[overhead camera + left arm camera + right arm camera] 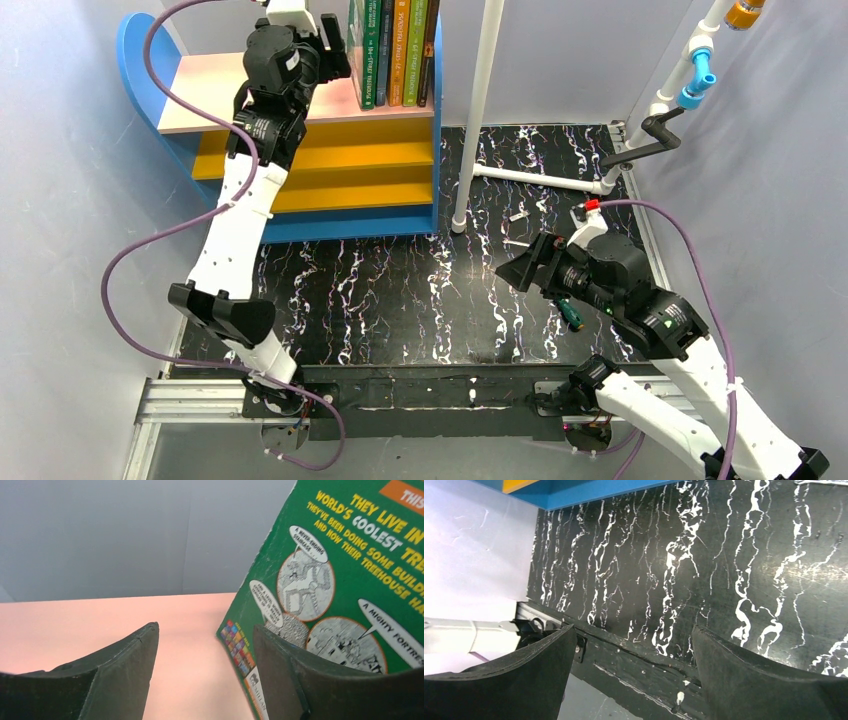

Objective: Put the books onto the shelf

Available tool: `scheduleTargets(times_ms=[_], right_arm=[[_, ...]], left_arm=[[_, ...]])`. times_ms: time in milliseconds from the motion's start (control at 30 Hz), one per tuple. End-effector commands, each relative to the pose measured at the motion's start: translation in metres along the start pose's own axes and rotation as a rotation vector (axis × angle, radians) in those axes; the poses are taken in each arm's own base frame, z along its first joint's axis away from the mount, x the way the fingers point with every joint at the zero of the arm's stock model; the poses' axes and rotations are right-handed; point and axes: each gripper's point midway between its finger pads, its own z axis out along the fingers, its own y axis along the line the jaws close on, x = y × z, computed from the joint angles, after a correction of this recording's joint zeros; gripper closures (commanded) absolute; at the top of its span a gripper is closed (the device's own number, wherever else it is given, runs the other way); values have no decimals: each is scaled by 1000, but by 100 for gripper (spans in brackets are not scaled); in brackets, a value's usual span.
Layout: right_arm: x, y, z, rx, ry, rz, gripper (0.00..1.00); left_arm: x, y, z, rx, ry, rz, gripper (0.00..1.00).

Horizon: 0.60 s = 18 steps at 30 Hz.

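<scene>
Left end effector [205,627]: I saw jaws apart, holding nothing, green book [345,580] just beside one finger.
Books [395,50]: upright on the shelf [200,92], right end of its pink top.
Right end effector [632,627]: jaws stood apart above the table [704,555].

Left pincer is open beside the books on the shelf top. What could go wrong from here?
1. The open left pincer sits close against the green paperback with yellow lettering; pulling back may drag it.
2. Nothing props the upright books from the left on the pale pink top board, so they may topple.
</scene>
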Motion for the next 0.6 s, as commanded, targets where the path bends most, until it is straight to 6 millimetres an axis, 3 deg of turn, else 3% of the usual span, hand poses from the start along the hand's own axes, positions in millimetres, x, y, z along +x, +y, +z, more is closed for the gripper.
scheduleTargets(times_ms=[0, 133, 300, 400, 567], right_arm=[[-19, 1, -10, 34, -57, -36, 7], [-23, -1, -10, 55, -69, -47, 7], [-30, -11, -15, 147, -69, -81, 6], [-37, -25, -21, 264, -60, -103, 5], [-50, -54, -29, 484, -66, -140, 4]], left_arm=[[-21, 21, -30, -80, -35, 39, 32], [-22, 31, -46, -119, -24, 36, 32], [-12, 41, -80, -143, 27, -8, 27], [9, 33, -103, -79, 87, -59, 23], [68, 30, -151, -9, 249, -63, 18]])
